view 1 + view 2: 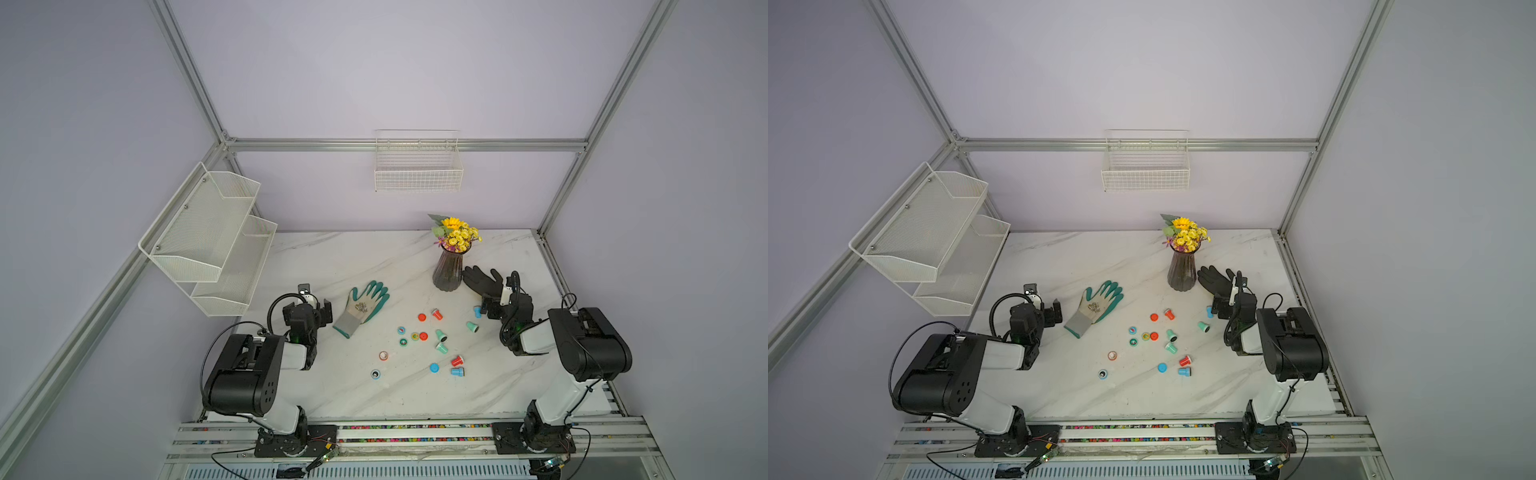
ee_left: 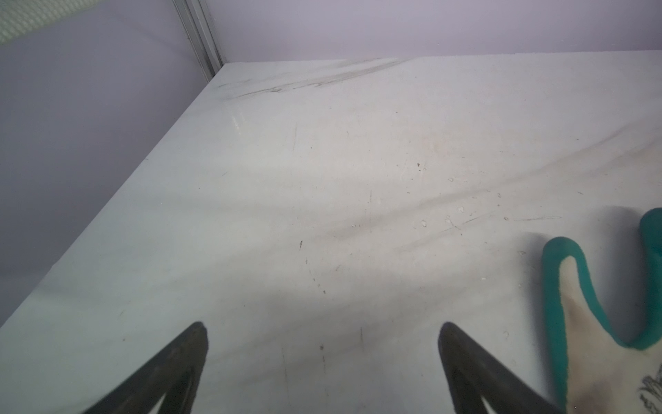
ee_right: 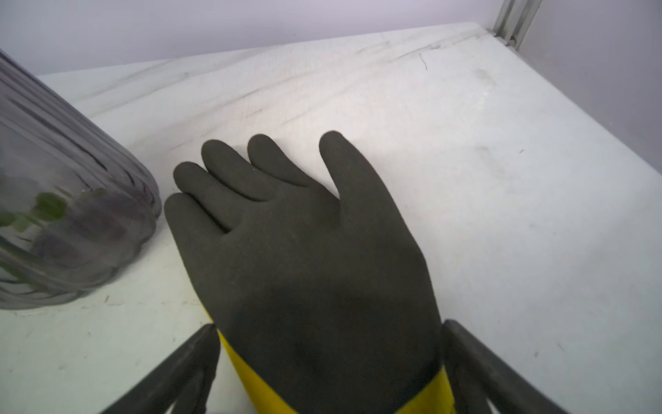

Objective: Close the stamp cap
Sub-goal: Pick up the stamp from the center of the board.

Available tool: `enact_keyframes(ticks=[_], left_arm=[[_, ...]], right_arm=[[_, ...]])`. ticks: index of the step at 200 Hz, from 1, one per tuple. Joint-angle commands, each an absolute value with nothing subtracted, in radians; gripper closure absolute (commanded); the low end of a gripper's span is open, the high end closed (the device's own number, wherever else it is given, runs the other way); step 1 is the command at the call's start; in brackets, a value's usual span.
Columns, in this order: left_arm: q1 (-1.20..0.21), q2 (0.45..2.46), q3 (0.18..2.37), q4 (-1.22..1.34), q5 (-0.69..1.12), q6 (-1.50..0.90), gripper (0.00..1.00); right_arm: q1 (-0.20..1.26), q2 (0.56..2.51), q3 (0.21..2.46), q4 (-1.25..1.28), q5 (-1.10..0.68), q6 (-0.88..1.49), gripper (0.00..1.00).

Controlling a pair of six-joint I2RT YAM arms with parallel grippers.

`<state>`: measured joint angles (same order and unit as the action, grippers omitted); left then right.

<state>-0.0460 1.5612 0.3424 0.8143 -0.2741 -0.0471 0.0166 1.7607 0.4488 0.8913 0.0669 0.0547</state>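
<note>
Several small stamps and round caps in red, teal and blue lie scattered mid-table in both top views, among them a red stamp (image 1: 436, 314), a teal stamp (image 1: 441, 348), a blue stamp (image 1: 457, 371) and a loose blue cap (image 1: 434, 367). My left gripper (image 1: 326, 311) (image 2: 322, 326) stands open over bare table, left of the pieces, with nothing between its fingers. My right gripper (image 1: 484, 305) (image 3: 327, 326) is open too, its fingers either side of a flat black glove (image 3: 308, 251), right of the pieces. No stamp shows in either wrist view.
A green-and-white glove (image 1: 362, 307) (image 2: 591, 322) lies just right of the left gripper. A dark glass vase (image 1: 448, 272) (image 3: 61, 215) with yellow flowers stands beside the black glove. A white mesh shelf (image 1: 208, 241) overhangs the table's left side; a wire basket (image 1: 417, 166) hangs on the back wall.
</note>
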Motion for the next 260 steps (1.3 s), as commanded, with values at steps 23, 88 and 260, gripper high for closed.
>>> enact_keyframes(ticks=[23, 88, 260], left_arm=[[-0.034, 1.572, 0.375, 0.961, -0.313, -0.017, 0.0], [-0.034, 1.571, 0.374, 0.96, -0.313, -0.017, 0.0], [-0.081, 1.242, 0.682, 0.173, -0.386, -0.119, 0.0]], right_arm=[[0.035, 1.784, 0.453, 1.057, 0.061, 0.026, 0.03], [0.033, 1.786, 0.463, 1.045, 0.122, 0.064, 0.03], [0.053, 1.353, 0.673, 0.271, 0.041, 0.237, 0.11]])
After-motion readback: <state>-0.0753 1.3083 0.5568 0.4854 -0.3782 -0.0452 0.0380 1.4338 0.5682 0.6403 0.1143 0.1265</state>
